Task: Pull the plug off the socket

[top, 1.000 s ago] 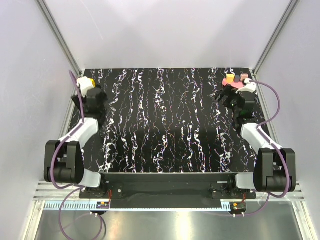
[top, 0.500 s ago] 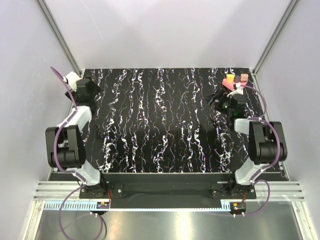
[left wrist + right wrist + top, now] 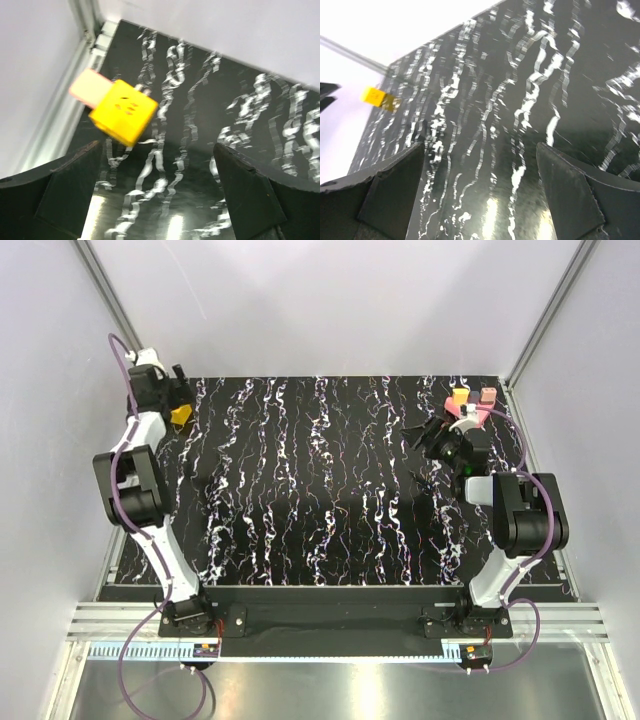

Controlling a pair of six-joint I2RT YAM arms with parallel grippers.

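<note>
Plug: a pale pink plug (image 3: 89, 87) sticks out of one side of a yellow socket block (image 3: 124, 117). The pair looks joined, though the left wrist view is blurred, so I judge the pull not yet done.
Where it lies: on the black marbled surface (image 3: 320, 490) at its far-left corner, just beside the frame rail, where only the left arm reaches it easily.
Left hand (image 3: 157, 147): released, fingers spread wide with nothing between them. It hangs above and just short of the block and is aimed at it, which reads as lining up for a grasp.
Fit: the block looks to fit between the spread fingers, so closing on it should be possible once the hand is lowered.
Middle of surface: bare marbling between the two arms.
Right hand (image 3: 480, 147): also released and holding nothing. It is well apart from the plug and points across the surface, with the yellow block small in its distance.
Far-right corner: a small cluster of pink, yellow and brownish pieces (image 3: 470, 398) sits just beyond the right wrist. I cannot tell what they are.
Next need: one part must be held fast while the other is drawn straight out. The block is light and may slide along instead.
</note>
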